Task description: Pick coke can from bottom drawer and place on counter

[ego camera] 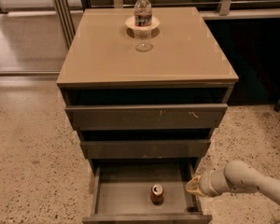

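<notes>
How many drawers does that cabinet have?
3, stacked under the counter: top drawer, middle drawer, and the bottom drawer, pulled out with the coke can inside. The gripper sits at its right edge.

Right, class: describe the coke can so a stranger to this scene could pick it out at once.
Find the cabinet, then its open bottom drawer. The coke can stands upright inside, with the gripper by the drawer's right wall. It is short and red-brown with a silver top, unlike the clear bottle on the counter.
</notes>
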Robot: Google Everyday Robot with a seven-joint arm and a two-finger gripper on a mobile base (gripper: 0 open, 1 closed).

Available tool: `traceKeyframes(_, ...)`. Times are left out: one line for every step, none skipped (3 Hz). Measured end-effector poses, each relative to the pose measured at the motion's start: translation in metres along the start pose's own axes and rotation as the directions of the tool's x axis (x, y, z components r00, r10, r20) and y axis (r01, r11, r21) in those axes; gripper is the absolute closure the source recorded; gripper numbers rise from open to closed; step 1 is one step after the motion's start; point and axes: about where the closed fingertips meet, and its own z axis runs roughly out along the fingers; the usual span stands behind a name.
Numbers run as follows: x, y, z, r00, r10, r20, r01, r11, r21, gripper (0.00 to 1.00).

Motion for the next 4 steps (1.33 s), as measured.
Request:
traceKeyframes(0.006,0.003,0.009,1.000,-0.012,0.009,0.012,0.9999,-0.004,0.81)
traceKeyframes(0.010,0.005,0.027,0.999,-0.038,0.033,0.038,0.9992,-0.014,0.58)
traceKeyframes(0.010,0.008,0.049,0.996,-0.076,0.053,0.078,0.9963,-0.037,0.35)
traceKeyframes(0.009,0.009,0.071,0.987,-0.141,0.077,0.145,0.9881,-0.050,0.11)
